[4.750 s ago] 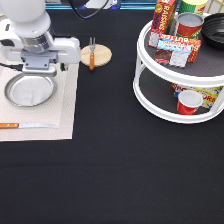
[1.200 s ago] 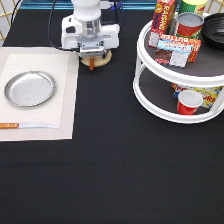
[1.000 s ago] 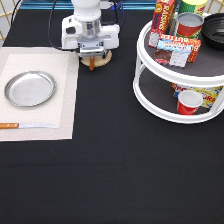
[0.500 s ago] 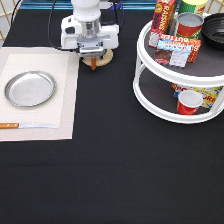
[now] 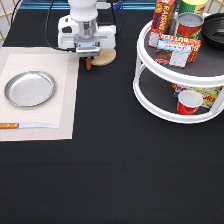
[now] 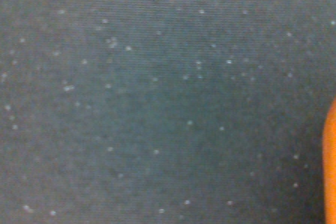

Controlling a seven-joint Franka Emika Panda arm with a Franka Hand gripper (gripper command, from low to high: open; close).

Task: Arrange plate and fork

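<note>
Gripper (image 5: 90, 56) low over the black table (image 5: 110, 165) at about 11 o'clock in the exterior view, just past the mat's upper right corner; fingers mostly shut under the white hand body. Fork (image 5: 89, 64) directly beneath, only a brown-orange stub of handle showing at the hand's lower edge; contact with it not discernible. Wooden disc (image 5: 105, 57) just beside, at 3 o'clock from the gripper, partly covered by the hand. In the wrist view, dark speckled table cloth with an orange sliver (image 6: 331, 160) at one edge.

Plate (image 5: 30, 88) at 9 o'clock, lying flat on the pale mat (image 5: 62, 107), holding nothing. Knife (image 5: 27, 125) along the mat's lower part, at 6 o'clock from the plate and apart from it, orange handle toward the exterior view's left.

Two-tier white stand (image 5: 150, 100) at 2 o'clock. Upper tier: cans (image 5: 187, 25), a red box (image 5: 164, 14), a flat packet (image 5: 172, 51), a dark bowl (image 5: 216, 27). Lower tier: red cup (image 5: 188, 102) before a printed box (image 5: 212, 92).
</note>
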